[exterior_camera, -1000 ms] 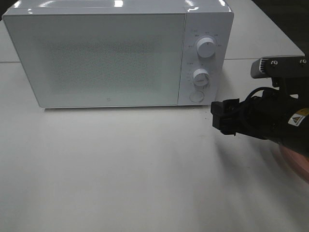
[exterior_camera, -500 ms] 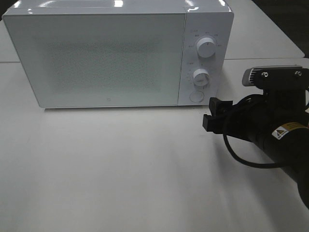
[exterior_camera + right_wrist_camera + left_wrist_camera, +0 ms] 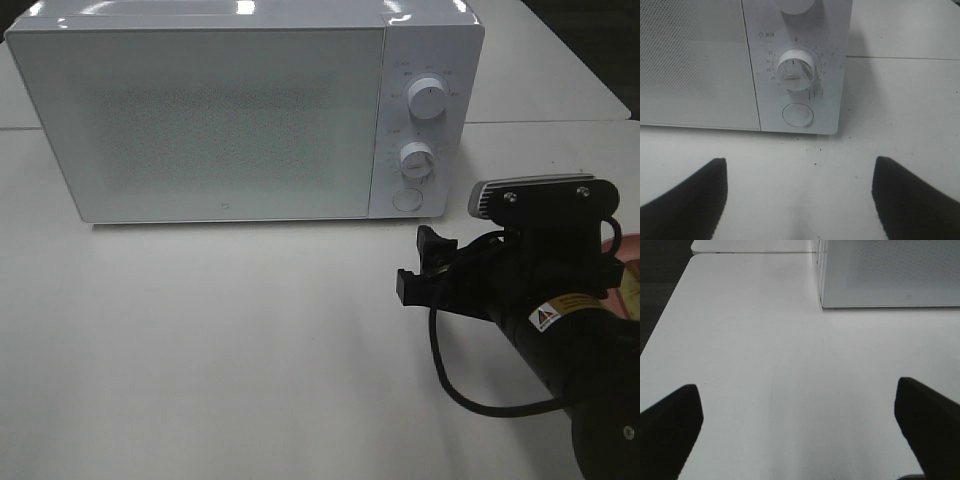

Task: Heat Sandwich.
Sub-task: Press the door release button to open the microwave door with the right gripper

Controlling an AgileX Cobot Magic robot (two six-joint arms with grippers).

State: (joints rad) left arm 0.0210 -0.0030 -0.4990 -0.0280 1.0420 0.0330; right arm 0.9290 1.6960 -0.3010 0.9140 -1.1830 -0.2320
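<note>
While nothing is gripped, the right gripper (image 3: 799,200) is seen spread wide, pointed at the microwave's (image 3: 220,120) round button (image 3: 798,114), not touching. Left gripper (image 3: 797,432) likewise released, empty, over the table (image 3: 200,350). Microwave door shut. Sandwich (image 3: 630,292) mostly hidden behind right arm; pale sliver seen.

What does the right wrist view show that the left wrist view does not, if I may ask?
Only the right wrist view: the control panel of the microwave, with the lower dial and the round button beneath it. Only the left wrist view: the edge of the table with dark floor beyond. Both: the microwave's dotted door, the white table, and that arm's own open, empty claw, the right claw and the left claw.
</note>
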